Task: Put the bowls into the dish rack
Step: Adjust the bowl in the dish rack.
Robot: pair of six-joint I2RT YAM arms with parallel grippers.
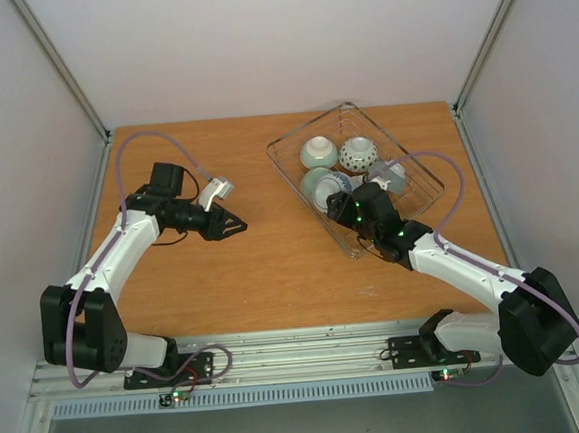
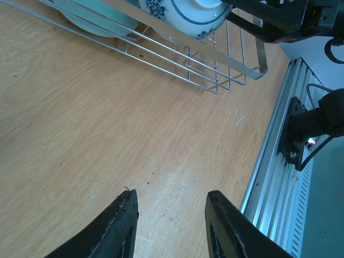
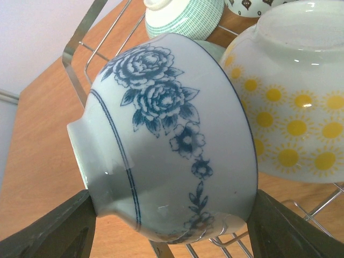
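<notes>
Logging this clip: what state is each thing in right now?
Dish rack: partly loaded.
Left end effector: open, empty.
Right end effector: shut on blue-flowered bowl, tipped sideways.
Yellow-sun bowl: in rack, foot up.
Green-checked bowl: in rack, foot up.
Dotted bowl: in rack, foot up.
Plain green bowl: in rack, partly hidden.

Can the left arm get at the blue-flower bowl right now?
Probably not cleanly. The right end effector is clamped across the blue-flower bowl, and the dish rack has its wire side between that bowl and the open left end effector.
</notes>
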